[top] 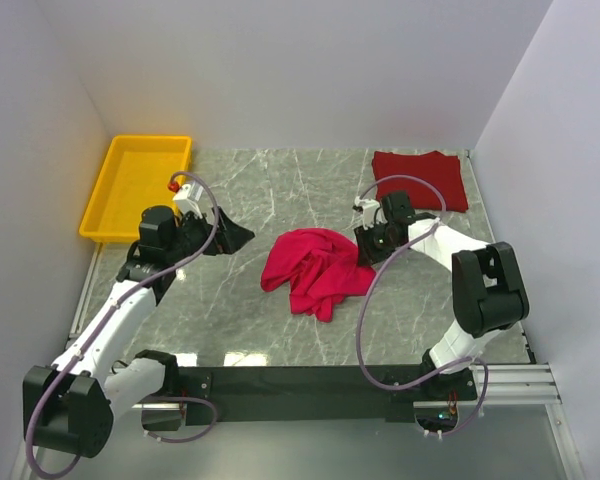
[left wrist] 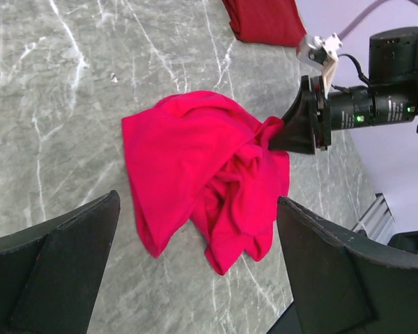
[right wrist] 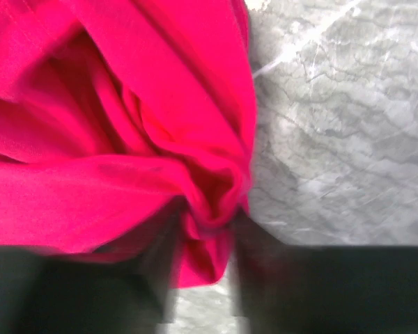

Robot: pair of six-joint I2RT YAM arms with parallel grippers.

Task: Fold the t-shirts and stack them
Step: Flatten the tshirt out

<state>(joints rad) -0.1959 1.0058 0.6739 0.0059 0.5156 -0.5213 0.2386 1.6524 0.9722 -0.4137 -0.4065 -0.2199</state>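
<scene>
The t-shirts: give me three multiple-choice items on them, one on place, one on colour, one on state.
1. The maroon t-shirt lies on the table at: A the near left; B the far right; C the middle.
2. The crumpled t-shirt in the middle is: A crimson-pink; B blue; C white.
3. The right pincer is: A open, clear of cloth; B shut on the crumpled t-shirt; C out of view.

B: it lies flat at the far right corner.
A: it shows bright crimson-pink in all views.
B: the right wrist view shows cloth pinched in its grip.
</scene>
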